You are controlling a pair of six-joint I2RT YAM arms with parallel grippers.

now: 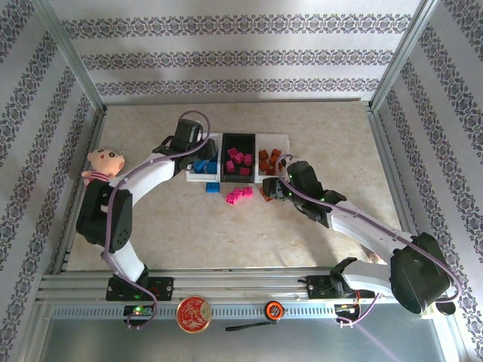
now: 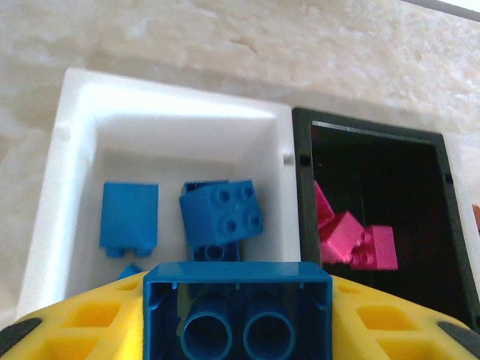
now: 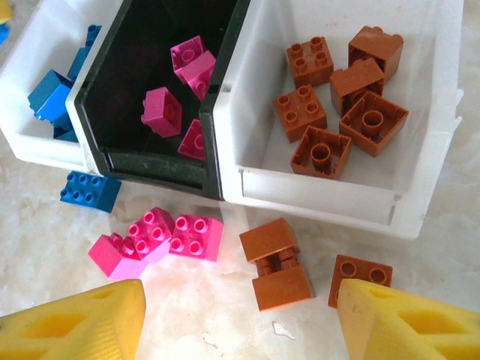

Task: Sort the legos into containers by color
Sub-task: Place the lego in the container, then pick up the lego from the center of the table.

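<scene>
Blue brick sits clamped in left hand over white tray.

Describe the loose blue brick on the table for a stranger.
In the tray row, find where the left white tray meets the black tray. In front lies a blue studded plastic brick. It is the tabletop's only blue one; pink bricks and orange bricks lie nearby.

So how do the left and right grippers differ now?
The left gripper is shut on a blue lego; the right gripper is open and holds nothing. The left gripper is above the left white tray; the right gripper is above loose orange legos on the table. Both have yellow fingers.
</scene>
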